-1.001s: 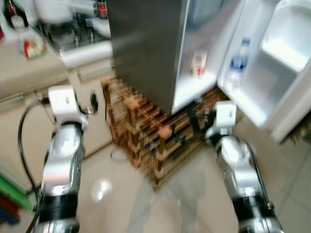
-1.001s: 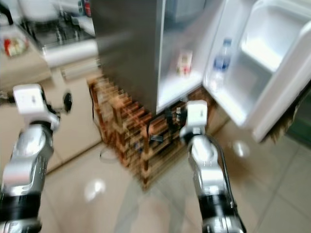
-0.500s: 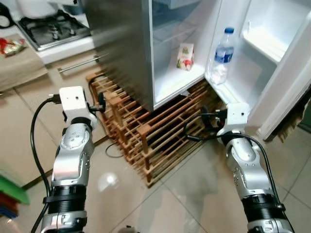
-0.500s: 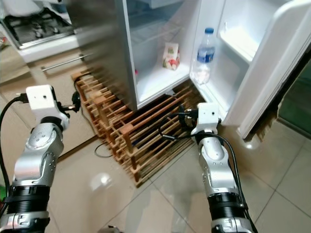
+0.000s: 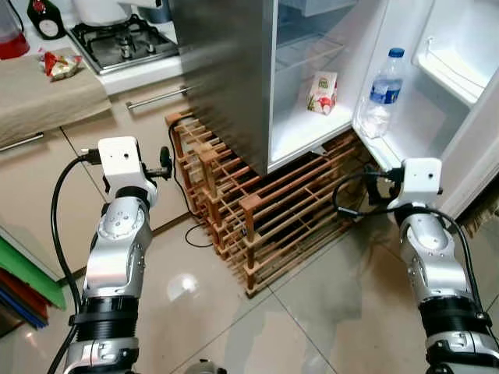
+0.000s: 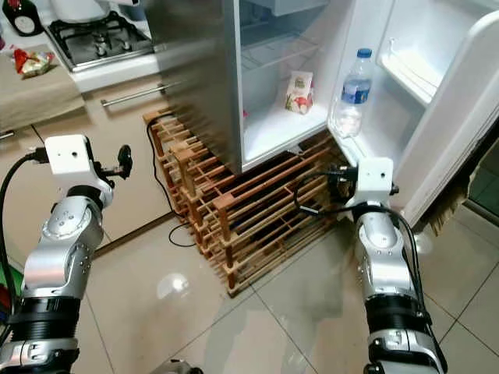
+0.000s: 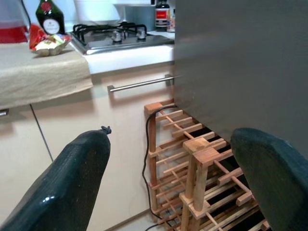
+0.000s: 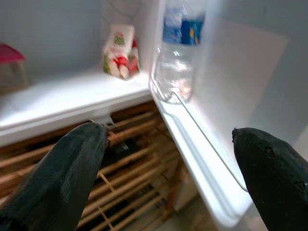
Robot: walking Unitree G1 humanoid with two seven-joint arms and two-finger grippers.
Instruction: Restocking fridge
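Both arms raised, forearms forward — left end effector [image 7: 168,178] spread, empty; right end effector [image 8: 166,173] spread toward fridge [image 5: 312,132]

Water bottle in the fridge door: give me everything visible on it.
The bottle is clear plastic with a blue cap and a blue label around its upper half. It looks empty or nearly so, though that is hard to tell. It stands upright in the lowest shelf of the open fridge door, behind the shelf's wire rail, with nothing else beside it.
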